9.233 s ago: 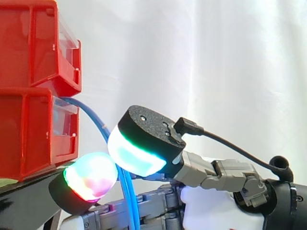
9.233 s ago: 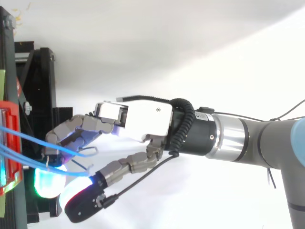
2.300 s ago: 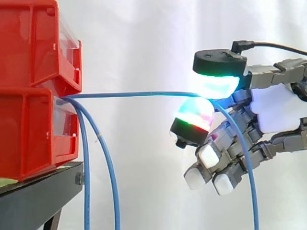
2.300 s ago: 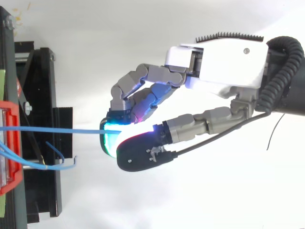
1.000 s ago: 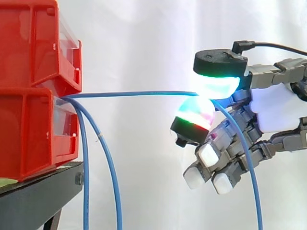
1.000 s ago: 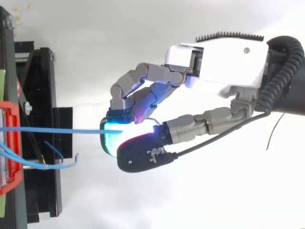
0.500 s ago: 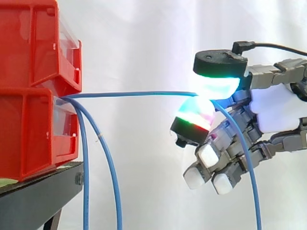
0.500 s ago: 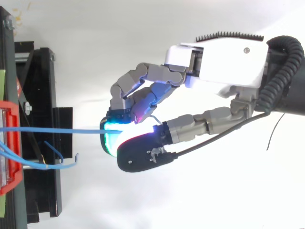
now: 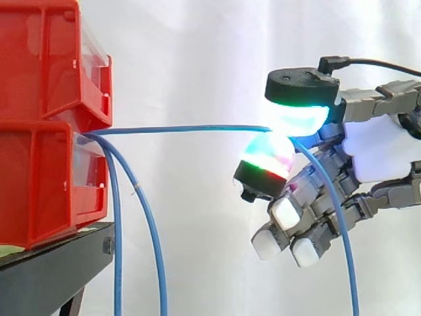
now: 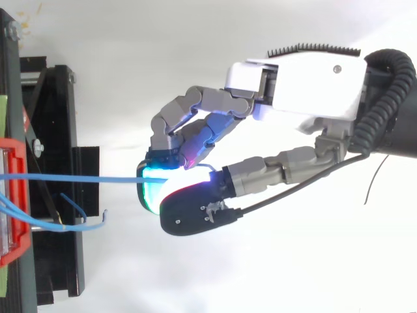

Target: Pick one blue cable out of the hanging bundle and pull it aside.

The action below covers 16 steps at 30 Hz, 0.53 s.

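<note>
I had the hand (image 9: 380, 157) closed on one blue cable (image 9: 184, 129), pinched between a pad (image 9: 299, 118) glowing cyan and green on top and a second pad glowing green and red just beneath it. From that pinch the cable ran taut and nearly level to the lip of the lower red bin (image 9: 43, 187), well apart from the hand. Its free end dropped past the other curled fingers and out of the side view's bottom edge. Two more blue cables (image 9: 156, 253) hung loose from the same bin beside the black stand (image 9: 52, 280). From above, the held cable crossed the stand in a straight line.
</note>
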Motion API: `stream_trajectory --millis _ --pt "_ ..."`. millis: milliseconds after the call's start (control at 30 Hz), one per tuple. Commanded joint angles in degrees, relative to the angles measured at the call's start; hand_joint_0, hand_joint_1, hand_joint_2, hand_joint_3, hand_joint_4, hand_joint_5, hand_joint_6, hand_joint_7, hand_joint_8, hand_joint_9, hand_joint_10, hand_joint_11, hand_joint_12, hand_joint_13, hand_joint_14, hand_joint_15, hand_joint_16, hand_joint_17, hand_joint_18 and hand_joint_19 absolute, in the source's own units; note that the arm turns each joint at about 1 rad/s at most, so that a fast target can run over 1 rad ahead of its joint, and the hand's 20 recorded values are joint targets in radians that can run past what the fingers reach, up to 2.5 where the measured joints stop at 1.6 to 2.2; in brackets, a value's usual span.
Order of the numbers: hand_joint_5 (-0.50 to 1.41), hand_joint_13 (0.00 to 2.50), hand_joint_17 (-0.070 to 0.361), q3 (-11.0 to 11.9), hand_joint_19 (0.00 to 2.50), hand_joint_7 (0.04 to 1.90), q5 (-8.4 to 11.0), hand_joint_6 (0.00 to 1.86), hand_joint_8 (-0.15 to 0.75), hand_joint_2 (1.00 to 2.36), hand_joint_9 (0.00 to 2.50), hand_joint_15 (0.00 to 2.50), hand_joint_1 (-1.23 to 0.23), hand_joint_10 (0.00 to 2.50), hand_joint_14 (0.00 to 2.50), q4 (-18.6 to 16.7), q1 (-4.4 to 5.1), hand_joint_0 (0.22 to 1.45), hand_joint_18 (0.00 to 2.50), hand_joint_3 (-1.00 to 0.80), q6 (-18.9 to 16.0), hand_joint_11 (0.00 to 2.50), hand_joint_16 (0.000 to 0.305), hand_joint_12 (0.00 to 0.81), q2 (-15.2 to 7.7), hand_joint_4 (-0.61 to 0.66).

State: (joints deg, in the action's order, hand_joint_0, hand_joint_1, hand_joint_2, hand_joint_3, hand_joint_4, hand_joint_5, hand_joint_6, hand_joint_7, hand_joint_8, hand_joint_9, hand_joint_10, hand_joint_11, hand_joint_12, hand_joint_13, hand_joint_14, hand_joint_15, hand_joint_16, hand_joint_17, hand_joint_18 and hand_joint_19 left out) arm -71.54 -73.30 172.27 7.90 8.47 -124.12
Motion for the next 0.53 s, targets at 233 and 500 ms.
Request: stream_trajectory --millis 233,500 --pt "-0.15 0.63 0.116 0.0 0.51 1.16 0.0 0.92 0.329 1.02 0.86 0.4 -0.78 0.01 0.02 0.0 0.01 0.62 0.51 -0.13 -0.03 0.44 0.051 0.369 0.02 0.14" --pt "-0.15 0.63 0.115 0.0 0.51 1.16 0.0 0.92 0.332 1.02 0.87 0.4 -0.78 0.02 0.02 0.09 0.01 0.62 0.51 -0.12 0.05 0.44 0.051 0.367 0.02 0.14"
